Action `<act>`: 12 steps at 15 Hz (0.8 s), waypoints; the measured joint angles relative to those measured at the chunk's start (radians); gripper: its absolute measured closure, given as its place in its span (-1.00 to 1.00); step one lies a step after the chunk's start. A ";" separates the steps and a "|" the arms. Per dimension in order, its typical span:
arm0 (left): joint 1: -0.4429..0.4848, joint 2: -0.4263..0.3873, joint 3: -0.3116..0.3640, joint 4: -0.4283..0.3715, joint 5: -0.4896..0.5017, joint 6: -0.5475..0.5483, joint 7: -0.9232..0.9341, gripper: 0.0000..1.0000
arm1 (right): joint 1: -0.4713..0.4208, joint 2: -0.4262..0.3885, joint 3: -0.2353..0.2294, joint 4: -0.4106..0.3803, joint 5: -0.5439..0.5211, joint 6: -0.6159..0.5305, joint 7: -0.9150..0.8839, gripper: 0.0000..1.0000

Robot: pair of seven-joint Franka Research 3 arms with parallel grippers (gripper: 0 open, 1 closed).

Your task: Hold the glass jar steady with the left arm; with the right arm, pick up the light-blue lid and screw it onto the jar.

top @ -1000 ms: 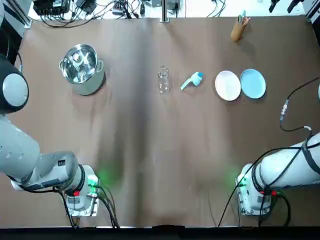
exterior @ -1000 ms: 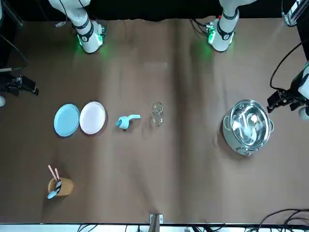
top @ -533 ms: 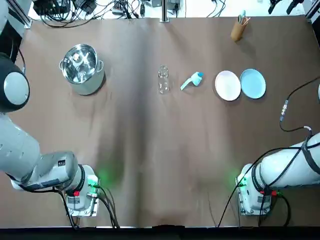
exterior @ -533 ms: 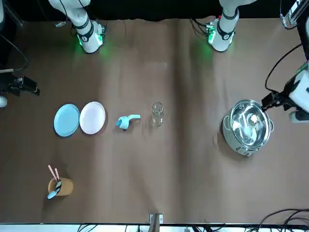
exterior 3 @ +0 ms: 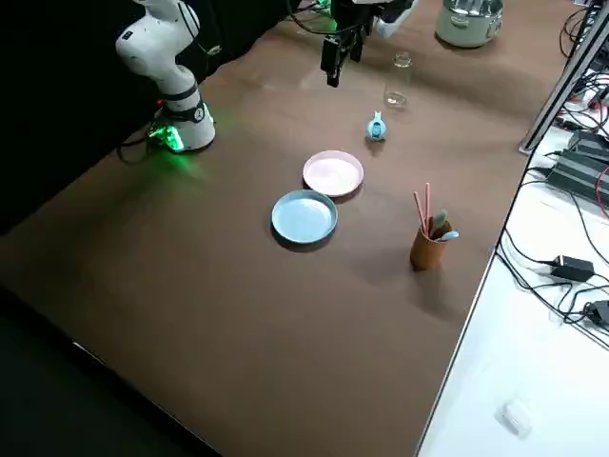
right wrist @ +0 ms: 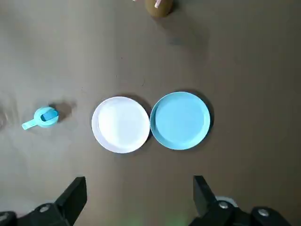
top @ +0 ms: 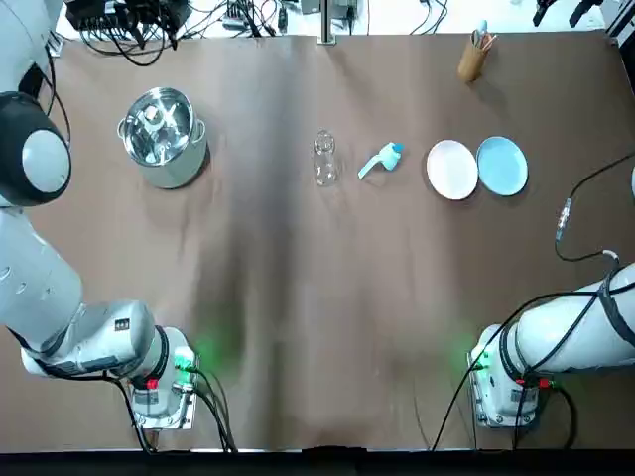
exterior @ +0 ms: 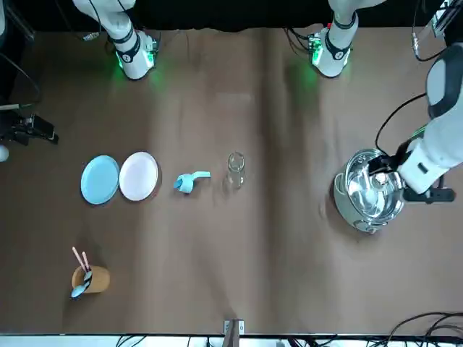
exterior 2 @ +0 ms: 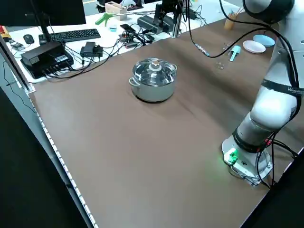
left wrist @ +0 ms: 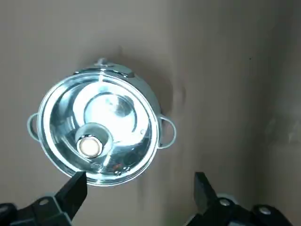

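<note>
Neither arm is at its work yet, so I judge the step in hand to be the opening approach. The glass jar [top: 324,157] stands upright and uncapped on the desk [top: 298,297], about midway across and toward the far edge. The light-blue lid [top: 383,158], a small round cap with a side tab, lies just beside the jar on the robot's right, apart from it.

The left gripper [left wrist: 139,178] hovers high over a lidded steel pot [top: 162,134], well to the left of the jar. Its fingers [left wrist: 73,193] stand wide apart with nothing between them. The right gripper [right wrist: 138,181] hangs high above a white plate [top: 451,170] and a blue plate [top: 501,165], which sit side by side to the right of the lid. Its fingers [right wrist: 71,195] are likewise spread and hold nothing. The lid shows only at the edge of the right wrist view. A brown cup of utensils [top: 474,58] stands at the far right corner, out of the way.

The left gripper probably needs to cross from the pot to the jar, come down and close on the glass body below the rim, leaving the mouth free. The right gripper must shift toward the lid, descend and take the round cap across its rim, not by the tab. The jar looks narrow and slick, so a gentle, centred squeeze seems wise lest it tip
</note>
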 joint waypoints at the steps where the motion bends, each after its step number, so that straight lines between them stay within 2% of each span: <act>1: -0.013 0.030 -0.003 -0.001 0.000 0.000 0.000 -1.00 | -0.001 0.000 -0.001 -0.001 0.000 0.002 0.000 -1.00; 5: -0.047 0.114 -0.018 -0.005 -0.001 0.001 0.001 -1.00 | 0.002 0.001 0.002 -0.014 0.001 0.017 0.000 -1.00; 10: -0.119 0.209 -0.025 0.002 -0.030 0.019 -0.034 -1.00 | 0.051 0.015 0.008 -0.093 0.012 0.140 0.002 -1.00; 12: -0.126 0.226 -0.026 0.008 -0.060 0.038 -0.036 -1.00 | 0.062 0.024 0.008 -0.121 0.061 0.172 0.002 -1.00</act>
